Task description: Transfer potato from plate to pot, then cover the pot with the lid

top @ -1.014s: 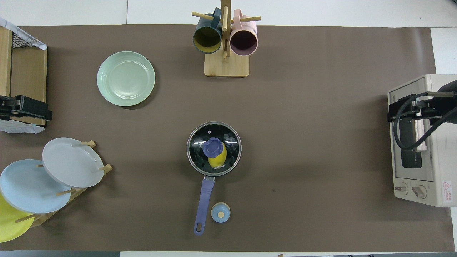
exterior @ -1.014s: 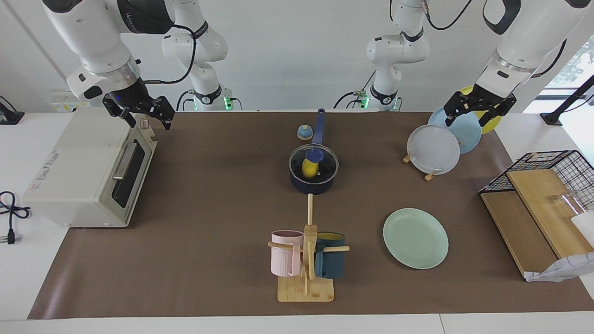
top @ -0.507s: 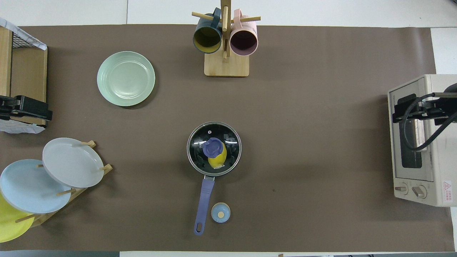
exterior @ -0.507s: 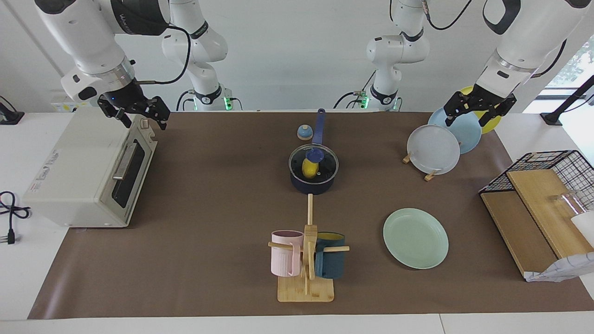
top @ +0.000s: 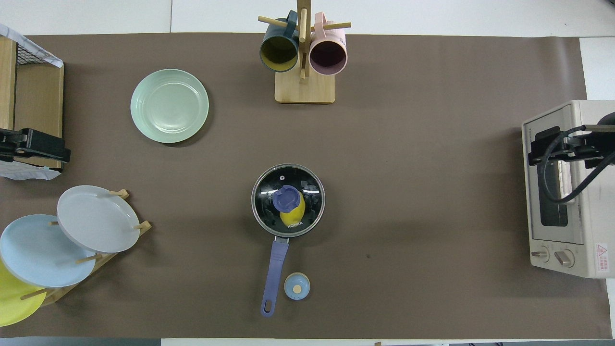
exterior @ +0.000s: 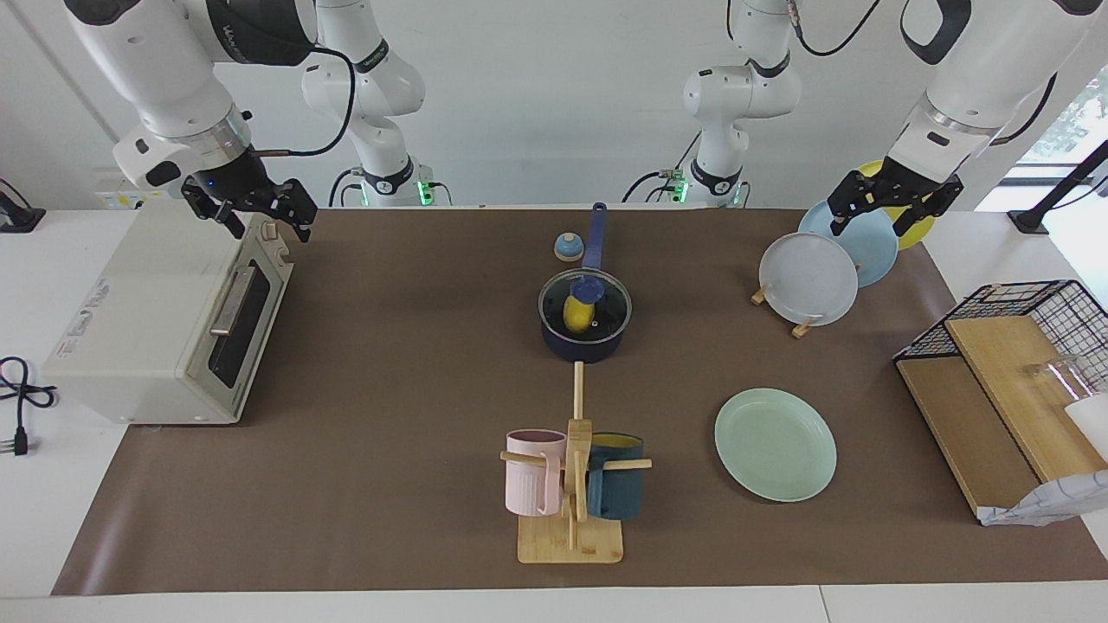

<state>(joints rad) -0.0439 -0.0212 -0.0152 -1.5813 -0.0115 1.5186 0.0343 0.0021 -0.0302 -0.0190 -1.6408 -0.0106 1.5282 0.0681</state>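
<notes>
Both claws were up and well apart from the pot (exterior: 582, 344), which sat mid-table between them. Lid (exterior: 585, 305) was seated on its rim, and I saw the potato (exterior: 575, 315) inside through the glass. Plate (exterior: 776, 444) lay bare, toward the left arm's end, farther from the robots than the pot.

Left gripper (exterior: 894, 210) hung near the 3 racked plates (exterior: 808, 279), fingers spread wide, holding nothing. Right gripper (exterior: 260, 214) hung over the top edge of the toaster oven (exterior: 164, 324), fingers also parted, empty. I logged the bell (exterior: 568, 247) just beside the pot's handle.
</notes>
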